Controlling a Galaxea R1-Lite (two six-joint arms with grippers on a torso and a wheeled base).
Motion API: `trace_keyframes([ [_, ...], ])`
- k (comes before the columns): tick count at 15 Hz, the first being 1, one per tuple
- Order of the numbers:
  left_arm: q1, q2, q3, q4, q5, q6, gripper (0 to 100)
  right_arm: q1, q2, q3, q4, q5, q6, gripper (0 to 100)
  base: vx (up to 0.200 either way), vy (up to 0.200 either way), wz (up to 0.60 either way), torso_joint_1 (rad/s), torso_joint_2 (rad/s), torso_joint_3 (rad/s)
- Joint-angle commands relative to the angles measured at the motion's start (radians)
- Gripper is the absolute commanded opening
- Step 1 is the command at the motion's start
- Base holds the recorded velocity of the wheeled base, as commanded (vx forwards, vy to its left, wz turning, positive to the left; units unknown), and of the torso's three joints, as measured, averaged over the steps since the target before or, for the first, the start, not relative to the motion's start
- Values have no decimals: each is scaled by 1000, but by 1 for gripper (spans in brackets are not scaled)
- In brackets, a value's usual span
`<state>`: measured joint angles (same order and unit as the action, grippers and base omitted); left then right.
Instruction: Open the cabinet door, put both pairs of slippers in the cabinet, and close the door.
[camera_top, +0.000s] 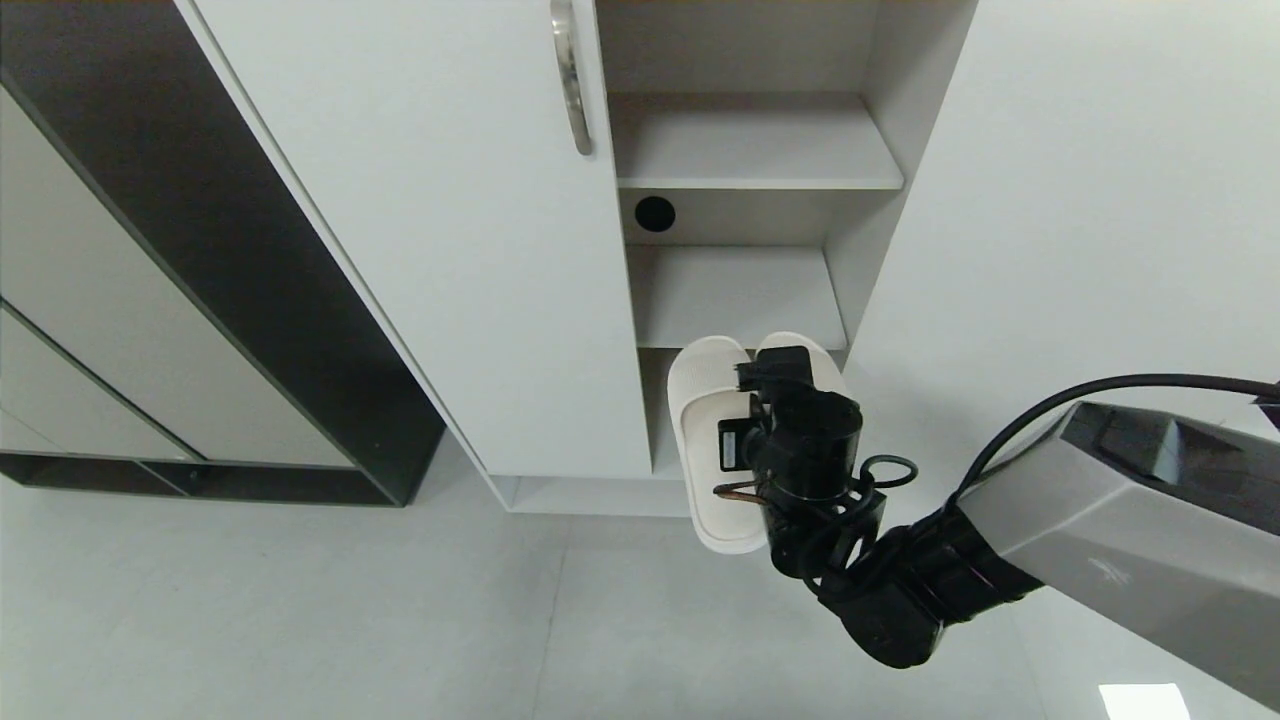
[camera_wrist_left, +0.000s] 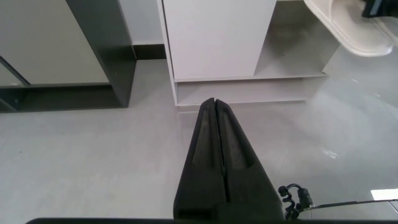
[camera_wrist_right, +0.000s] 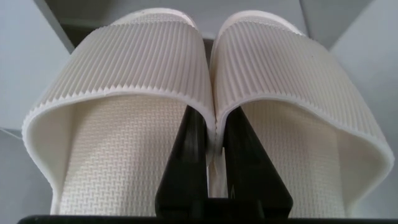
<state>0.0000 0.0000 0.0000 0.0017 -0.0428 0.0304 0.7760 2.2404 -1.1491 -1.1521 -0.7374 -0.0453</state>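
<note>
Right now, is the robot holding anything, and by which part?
The right gripper holds the pair of white slippers by their touching inner edges, pinched together.

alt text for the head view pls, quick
The right gripper is shut on a pair of white slippers, holding them in front of the open cabinet and its shelves. Left of the opening is a white door with a metal handle.

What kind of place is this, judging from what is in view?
Probably a home entryway, or a mock-up of one: a white cabinet with bare shelves behind its open door, a pair of white slippers held by the right hand, and a smooth grey floor.
</note>
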Motion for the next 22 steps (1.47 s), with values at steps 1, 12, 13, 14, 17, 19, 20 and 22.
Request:
trace_keyframes([
  [1, 0, 2, 0, 0, 0, 0, 0, -1, 34, -32, 5, 1, 4, 0, 0, 0, 0, 0, 0, 0],
  [12, 0, 2, 0, 0, -2, 2, 0, -17, 19, -32, 0, -3, 7, 0, 109, 0, 0, 1, 2, 1],
  [13, 0, 2, 0, 0, -2, 2, 0, -17, 16, -32, 0, -5, 7, 0, 200, 0, 0, 2, 2, 2],
  [14, 0, 2, 0, 0, -2, 2, 0, -17, 16, -32, -1, -5, 7, 0, 200, 0, 0, 7, 7, 2],
  [17, 0, 2, 0, 0, -2, 2, 0, -17, 16, -27, -1, -7, 7, 0, 200, 0, 0, 1, 4, 1],
  [19, 0, 2, 0, 0, -2, 2, 0, -24, 21, -26, 0, -5, 7, 0, 200, 0, 0, 5, 2, -2],
  [20, 0, 2, 0, 0, -2, 3, 0, -26, 22, -26, -1, -5, 7, 0, 200, 0, 0, 2, 2, 2],
  [22, 0, 2, 0, 0, -2, 3, 0, -26, 25, -27, -1, -3, 10, 0, 0, 0, 0, 0, 0, 0],
])
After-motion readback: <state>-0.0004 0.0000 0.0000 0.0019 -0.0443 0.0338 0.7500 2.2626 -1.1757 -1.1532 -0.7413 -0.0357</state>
